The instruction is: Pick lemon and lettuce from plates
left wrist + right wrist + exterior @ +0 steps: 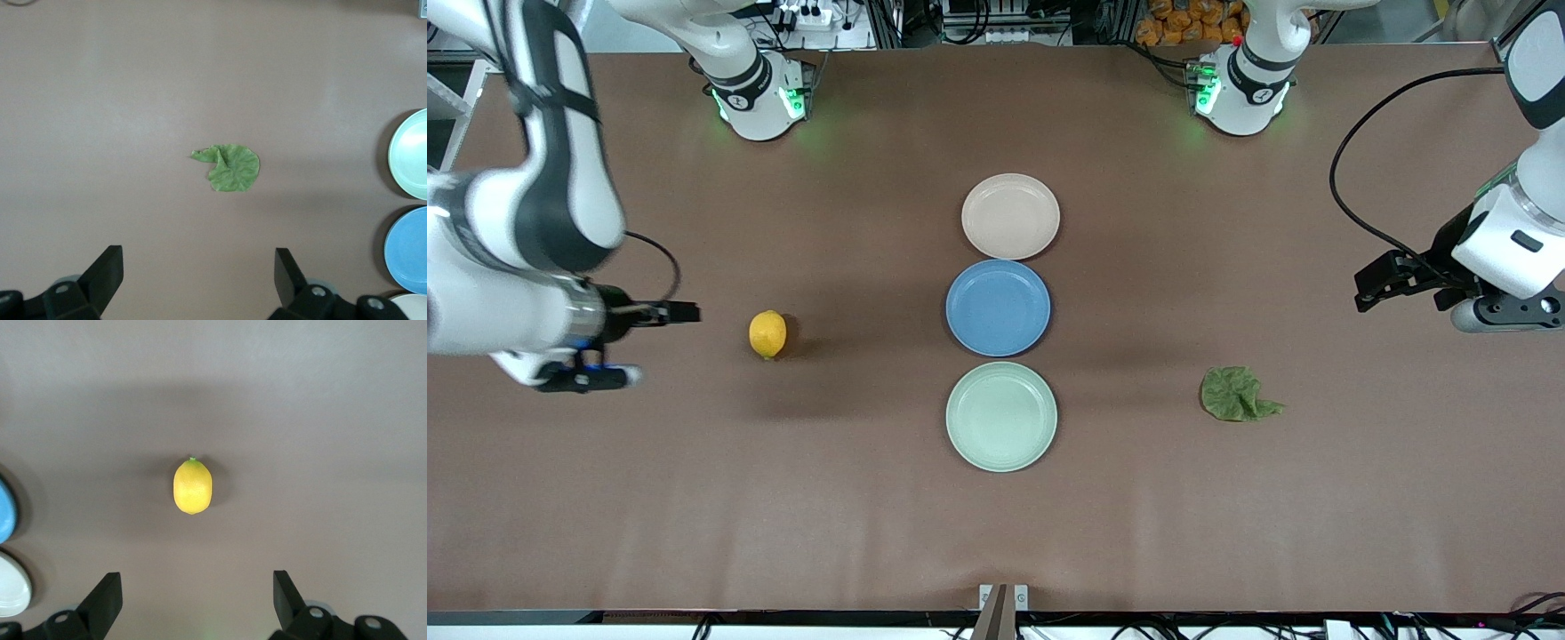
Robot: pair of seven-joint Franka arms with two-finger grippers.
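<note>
The lemon (767,334) lies on the bare table toward the right arm's end, on no plate; it shows in the right wrist view (193,486). The lettuce (1236,395) lies on the bare table toward the left arm's end and shows in the left wrist view (229,167). The beige-pink plate (1010,216) and the mint green plate (1001,416) stand empty at mid-table. My right gripper (591,378) (197,581) is open and empty, up over the table, apart from the lemon. My left gripper (1498,313) (199,257) is open and empty, up over its end of the table, apart from the lettuce.
An empty bright blue plate (998,308) sits between the two pale plates, all in one row. The arms' bases (758,98) (1238,89) stand at the table's edge farthest from the front camera. A black cable (1360,213) hangs by the left arm.
</note>
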